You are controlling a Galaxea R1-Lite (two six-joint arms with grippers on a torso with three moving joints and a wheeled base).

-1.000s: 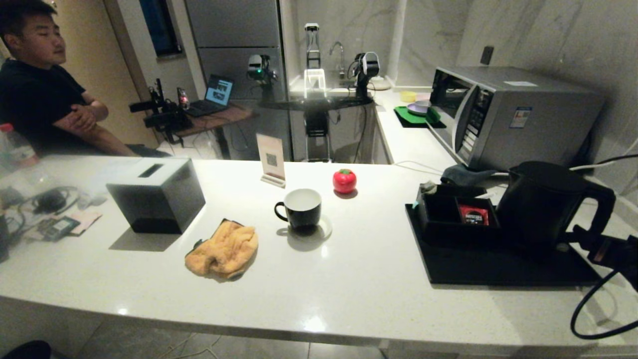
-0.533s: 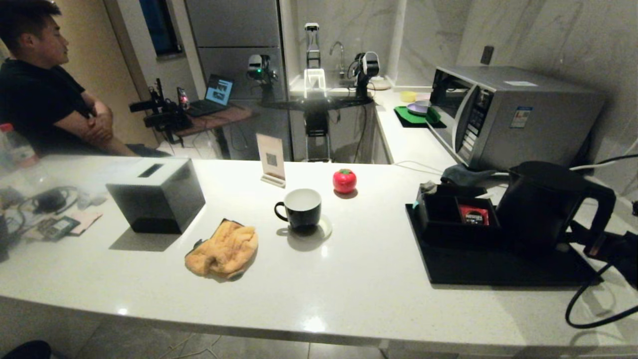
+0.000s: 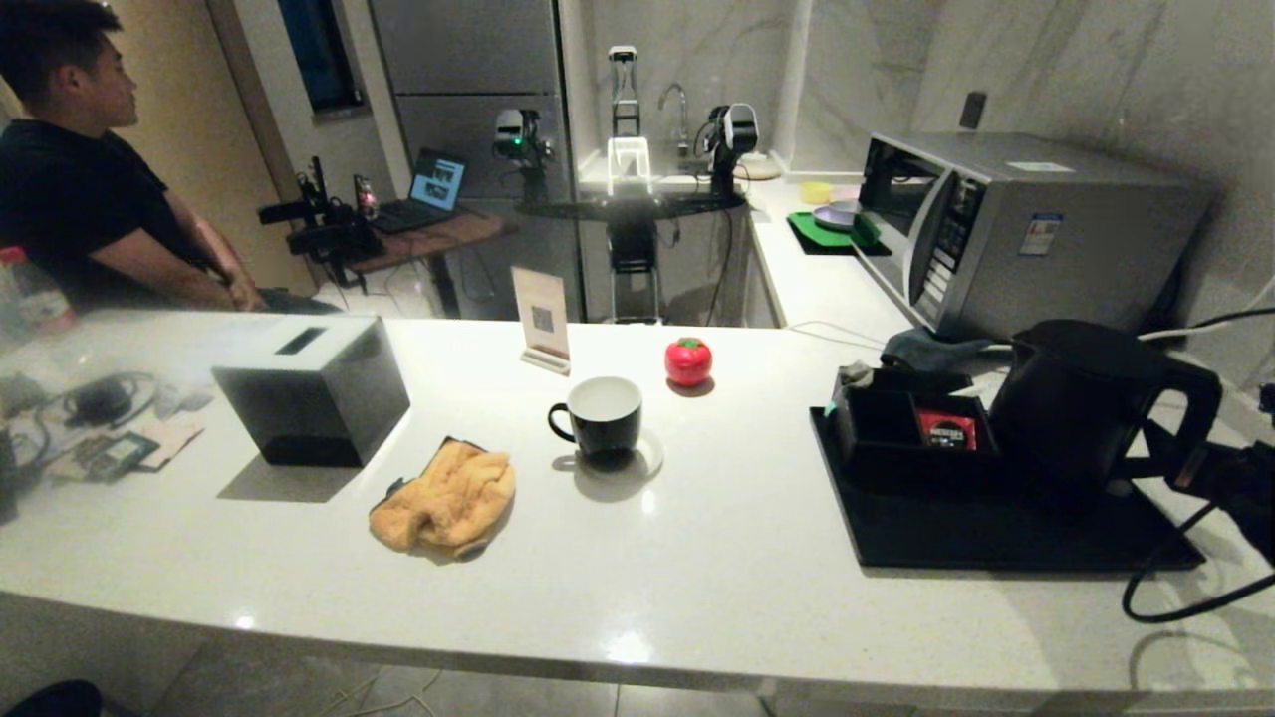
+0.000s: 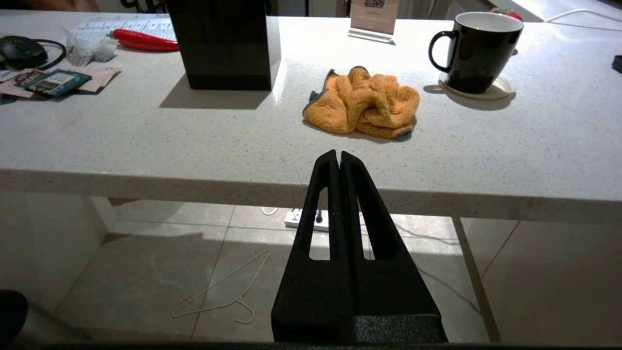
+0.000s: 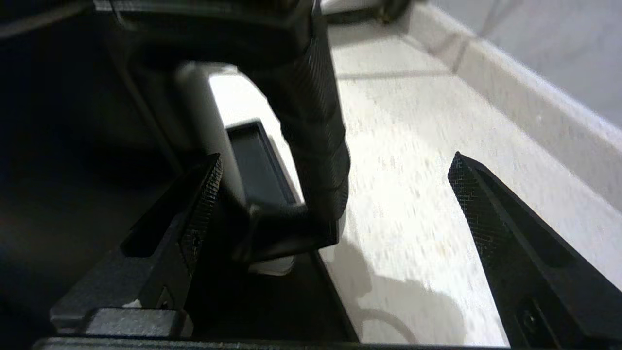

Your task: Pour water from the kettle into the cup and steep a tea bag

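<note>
Right gripper (image 5: 335, 204) moved closer to kettle (image 3: 1081, 403) handle — person (image 3: 90, 189) turned away, unfolded arms.

White speckled counter (image 3: 697, 558), marble walls (image 3: 1046, 70), grey tiled floor (image 4: 146, 272), dim light.

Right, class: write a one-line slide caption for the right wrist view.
Open right hand straddling the kettle handle, not yet closed, above the white counter.
</note>
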